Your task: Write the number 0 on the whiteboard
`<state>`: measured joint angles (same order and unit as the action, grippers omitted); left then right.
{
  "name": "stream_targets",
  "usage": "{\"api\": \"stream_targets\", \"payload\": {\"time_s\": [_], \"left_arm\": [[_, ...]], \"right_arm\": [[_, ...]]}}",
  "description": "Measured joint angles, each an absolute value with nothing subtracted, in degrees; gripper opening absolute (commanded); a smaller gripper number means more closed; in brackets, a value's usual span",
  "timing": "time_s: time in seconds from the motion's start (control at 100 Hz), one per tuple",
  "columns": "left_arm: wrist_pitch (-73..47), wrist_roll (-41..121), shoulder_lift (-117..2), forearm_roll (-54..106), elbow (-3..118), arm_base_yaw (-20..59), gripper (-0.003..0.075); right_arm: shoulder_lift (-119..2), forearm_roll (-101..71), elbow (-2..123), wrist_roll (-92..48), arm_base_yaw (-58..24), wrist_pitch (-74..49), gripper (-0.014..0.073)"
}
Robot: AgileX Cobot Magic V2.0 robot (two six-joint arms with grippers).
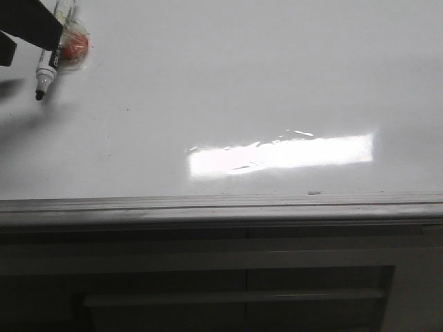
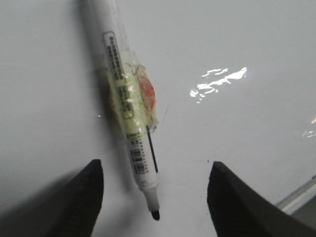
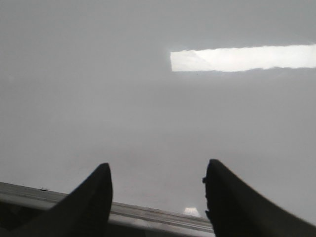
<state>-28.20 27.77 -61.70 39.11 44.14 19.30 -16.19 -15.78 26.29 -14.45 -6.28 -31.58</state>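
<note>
The whiteboard [image 1: 228, 76] is a glossy white surface that fills the front view. An uncapped white marker [image 2: 129, 113] lies on it at the far left, wrapped in clear tape with an orange patch, its black tip [image 2: 155, 215] bare. A short thin black line [image 2: 153, 150] runs beside the barrel. My left gripper [image 2: 157, 167] is open, its dark fingers wide apart on either side of the marker's tip end without touching it. In the front view the marker [image 1: 47, 69] sticks out from under the dark left gripper. My right gripper [image 3: 158, 165] is open and holds nothing, above the board. The number 0 is out of view.
A grey metal edge rail [image 1: 221, 206] borders the board on the near side and shows under the right fingers [image 3: 148, 215]. Below the rail is a dark grey panel with a handle bar [image 1: 235, 297]. A bright rectangular glare patch [image 1: 280, 153] lies on the board.
</note>
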Motion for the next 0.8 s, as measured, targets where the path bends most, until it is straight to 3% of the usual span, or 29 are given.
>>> {"api": "stream_targets", "payload": {"time_s": [0.24, 0.31, 0.37, 0.53, 0.71, 0.8], "left_arm": [[-27.5, 27.8, -67.6, 38.9, 46.0, 19.4, 0.0417], [-27.5, 27.8, -68.6, 39.2, 46.4, 19.5, 0.0375], [-27.5, 27.8, -69.5, 39.5, 46.5, 19.5, 0.0308], [-28.0, 27.8, -71.2, 40.0, 46.9, 19.6, -0.0023], [-30.9, 29.7, -70.9, 39.1, 46.9, 20.5, -0.002], [-34.4, 33.9, -70.2, 37.7, 46.5, 22.3, -0.002]], "right_arm": [[-16.2, -15.8, 26.3, -14.5, -6.3, -31.6, 0.0362], [-16.2, -15.8, 26.3, -14.5, -6.3, -31.6, 0.0362], [-16.2, -15.8, 26.3, -14.5, -6.3, -31.6, 0.0362], [-16.2, -15.8, 26.3, -14.6, -6.3, -31.6, 0.0362], [-16.2, -16.5, 26.5, -15.0, -6.3, -32.9, 0.0362], [-16.3, -21.7, 27.3, -21.7, -7.5, -34.0, 0.0362]]}}
